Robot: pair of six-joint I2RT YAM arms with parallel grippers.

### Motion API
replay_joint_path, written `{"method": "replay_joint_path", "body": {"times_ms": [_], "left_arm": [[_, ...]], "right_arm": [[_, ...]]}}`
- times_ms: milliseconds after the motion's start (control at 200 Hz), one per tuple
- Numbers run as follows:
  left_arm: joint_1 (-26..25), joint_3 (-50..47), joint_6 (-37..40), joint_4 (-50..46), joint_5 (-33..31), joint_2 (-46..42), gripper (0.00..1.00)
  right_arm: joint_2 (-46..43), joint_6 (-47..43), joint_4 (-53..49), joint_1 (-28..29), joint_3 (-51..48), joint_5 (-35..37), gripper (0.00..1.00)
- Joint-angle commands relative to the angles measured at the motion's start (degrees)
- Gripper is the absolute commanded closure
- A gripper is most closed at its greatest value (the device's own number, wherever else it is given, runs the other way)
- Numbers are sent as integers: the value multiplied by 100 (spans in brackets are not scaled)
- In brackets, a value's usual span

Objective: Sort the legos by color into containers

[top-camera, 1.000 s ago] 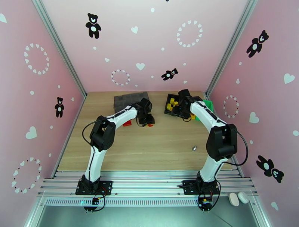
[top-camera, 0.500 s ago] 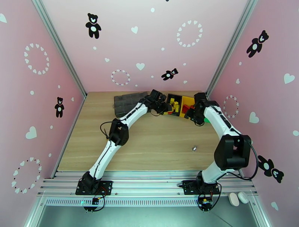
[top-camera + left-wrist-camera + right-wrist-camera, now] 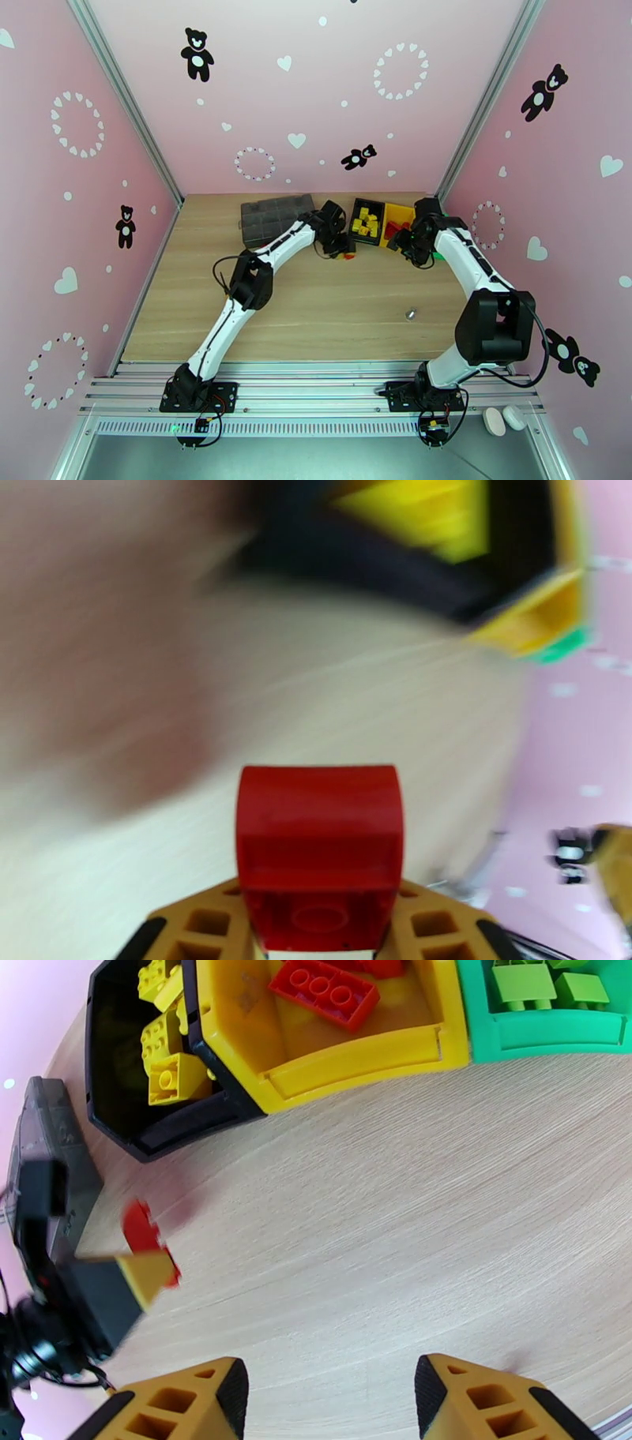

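Left tool (image 3: 342, 246) near black bin (image 3: 178, 1124)

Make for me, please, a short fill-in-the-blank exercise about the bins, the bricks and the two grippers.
1. The left gripper is shut on a ____ brick.
2. The black bin holds ____ bricks.
3. The right gripper is ____ and holds nothing.
4. The green bricks lie in the ____ bin.
Missing words: red; yellow; open; green.
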Motion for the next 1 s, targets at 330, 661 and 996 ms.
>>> {"method": "replay_joint_path", "body": {"times_ms": [330,661,996], "left_arm": [[-445,-784,477,-490,-802,-830,27],[18,-2990,603,-115,-1201,-2663,22],[1290,-5375,210,532,-1365,-4459,11]], "right_arm": [[532,263,-125,995,128,243,38],[1007,505,23,1562,487,452,36],[2612,-1031,-1188,2490,1647,1174,31]]}}
